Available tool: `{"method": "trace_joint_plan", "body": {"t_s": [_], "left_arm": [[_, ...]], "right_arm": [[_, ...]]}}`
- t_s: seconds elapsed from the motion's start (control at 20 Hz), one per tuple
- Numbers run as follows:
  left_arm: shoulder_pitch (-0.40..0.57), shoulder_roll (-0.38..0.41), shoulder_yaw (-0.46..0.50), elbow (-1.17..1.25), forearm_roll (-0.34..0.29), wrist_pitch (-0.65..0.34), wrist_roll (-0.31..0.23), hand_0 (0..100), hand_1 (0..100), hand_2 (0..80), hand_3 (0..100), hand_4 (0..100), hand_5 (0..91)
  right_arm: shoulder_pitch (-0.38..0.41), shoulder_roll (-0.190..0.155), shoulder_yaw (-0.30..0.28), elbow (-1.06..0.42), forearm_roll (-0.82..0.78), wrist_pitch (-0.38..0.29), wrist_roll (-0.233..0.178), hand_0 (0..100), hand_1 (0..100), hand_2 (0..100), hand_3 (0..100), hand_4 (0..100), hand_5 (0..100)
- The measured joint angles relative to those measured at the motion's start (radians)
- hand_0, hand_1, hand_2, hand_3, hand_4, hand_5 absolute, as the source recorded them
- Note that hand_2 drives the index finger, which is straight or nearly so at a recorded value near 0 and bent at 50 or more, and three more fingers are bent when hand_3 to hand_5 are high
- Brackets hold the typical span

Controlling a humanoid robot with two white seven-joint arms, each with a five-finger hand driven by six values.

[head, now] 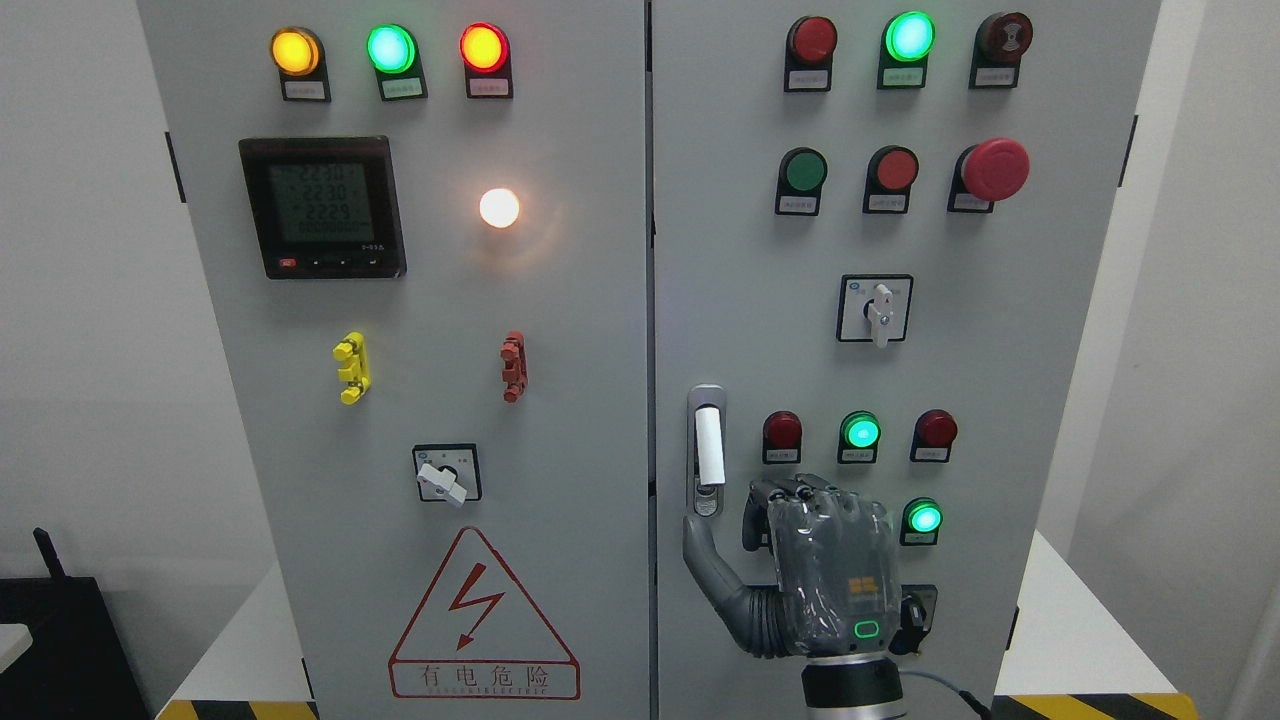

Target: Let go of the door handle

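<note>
The robot's right hand (pixel 815 570) sits just below and right of the door handle (pixel 708 447) on the cabinet's right door (pixel 1000 420), fingers (pixel 790 492) curled, grasping nothing, thumb extended toward the handle's base; release is not done yet, with the thumb still to reach the base.

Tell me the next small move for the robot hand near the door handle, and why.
Probably move the right robot hand up toward the door handle's base. Its fingers are curled beside the door handle, not around it, and only the thumb tip sits just below the handle's base, so the handle has still to be released. The left hand is out of view.
</note>
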Motion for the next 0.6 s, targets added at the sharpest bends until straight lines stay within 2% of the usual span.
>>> {"method": "trace_joint_plan", "body": {"t_s": [0.1, 0.6], "left_arm": [[0.000, 0.000, 0.000, 0.000, 0.000, 0.000, 0.000, 12, 39, 0.0, 0, 0, 0.0], [0.000, 0.000, 0.000, 0.000, 0.000, 0.000, 0.000, 12, 39, 0.0, 0, 0, 0.0]], "right_arm": [[-0.009, 0.000, 0.000, 0.005, 0.000, 0.001, 0.000, 24, 39, 83, 100, 90, 100], [-0.049, 0.001, 0.001, 0.032, -0.001, 0.018, 0.010, 22, 42, 85, 100, 90, 100]]}}
